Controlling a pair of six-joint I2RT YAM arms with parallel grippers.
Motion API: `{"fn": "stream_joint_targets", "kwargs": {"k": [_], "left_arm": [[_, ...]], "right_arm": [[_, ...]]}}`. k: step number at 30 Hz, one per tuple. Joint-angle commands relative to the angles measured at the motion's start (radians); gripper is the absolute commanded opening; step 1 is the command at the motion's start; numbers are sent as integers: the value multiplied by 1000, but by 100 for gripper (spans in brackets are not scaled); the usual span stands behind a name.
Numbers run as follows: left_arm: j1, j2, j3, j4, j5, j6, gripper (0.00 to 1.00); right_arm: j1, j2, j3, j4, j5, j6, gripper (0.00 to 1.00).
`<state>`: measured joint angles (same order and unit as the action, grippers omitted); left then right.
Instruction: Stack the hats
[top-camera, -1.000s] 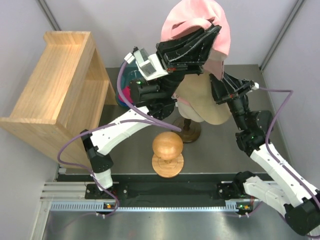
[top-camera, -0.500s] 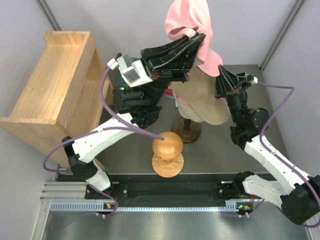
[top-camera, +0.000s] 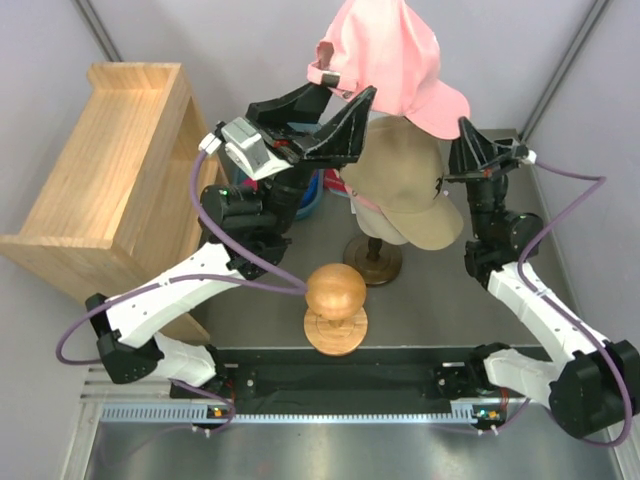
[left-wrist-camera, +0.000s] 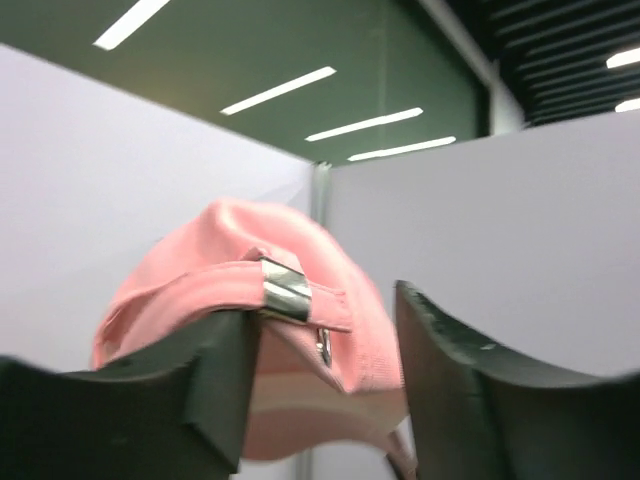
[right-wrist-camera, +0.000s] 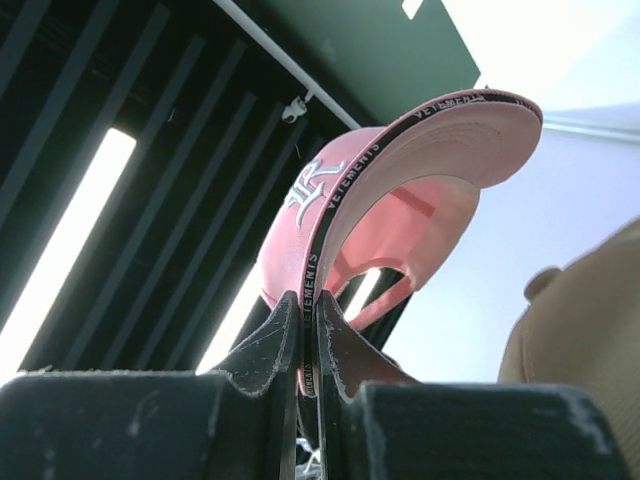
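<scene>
A light pink hat (top-camera: 385, 50) hangs in the air above a tan hat (top-camera: 405, 185) that sits on the mannequin head. My right gripper (top-camera: 466, 125) is shut on the edge of the pink hat's brim (right-wrist-camera: 420, 140), its fingers (right-wrist-camera: 340, 345) pinching the black lettered band. My left gripper (top-camera: 345, 95) is open at the back of the pink hat (left-wrist-camera: 260, 300). One finger (left-wrist-camera: 215, 370) touches the strap by the metal buckle (left-wrist-camera: 285, 290); the other stands apart. The tan hat (right-wrist-camera: 585, 330) shows at the right of the right wrist view.
A wooden ball on a stand (top-camera: 335, 295) stands in front of the mannequin's base (top-camera: 372, 262). A wooden shelf (top-camera: 110, 175) fills the left side. A bit of blue (top-camera: 318, 188) shows behind the left arm. Grey walls close the back and sides.
My left gripper has opened and let go of the pink hat's back. The hat has spread out higher, clear of the tan hat. The right gripper shut on the brim and shifted right.
</scene>
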<state>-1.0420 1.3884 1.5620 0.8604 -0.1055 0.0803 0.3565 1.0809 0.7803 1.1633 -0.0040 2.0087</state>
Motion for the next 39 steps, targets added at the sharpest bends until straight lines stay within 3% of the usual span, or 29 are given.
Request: {"fn": "stream_joint_targets", "kwargs": {"k": [1, 3, 11, 17, 25, 28, 34, 39], "left_arm": [[3, -95, -80, -63, -155, 98, 67], [5, -130, -103, -89, -183, 117, 74], [7, -264, -221, -179, -385, 206, 86], [7, -344, -329, -185, -568, 306, 97], [16, -381, -372, -259, -611, 365, 99], [52, -373, -369, -323, -594, 322, 99], [236, -347, -304, -547, -409, -11, 99], [336, -301, -250, -612, -283, -112, 99]], "right_arm": [[-82, -67, 27, 112, -83, 128, 0], [-113, -90, 30, 69, -132, 99, 0], [-177, -180, 19, -149, -250, -10, 0], [-186, -211, 7, -203, -260, -105, 0], [-226, -216, 17, -282, -295, -203, 0], [-243, -230, 10, -345, -335, -251, 0], [-264, -311, -32, -483, -359, -292, 0], [-272, -398, -44, -657, -353, -347, 0]]}}
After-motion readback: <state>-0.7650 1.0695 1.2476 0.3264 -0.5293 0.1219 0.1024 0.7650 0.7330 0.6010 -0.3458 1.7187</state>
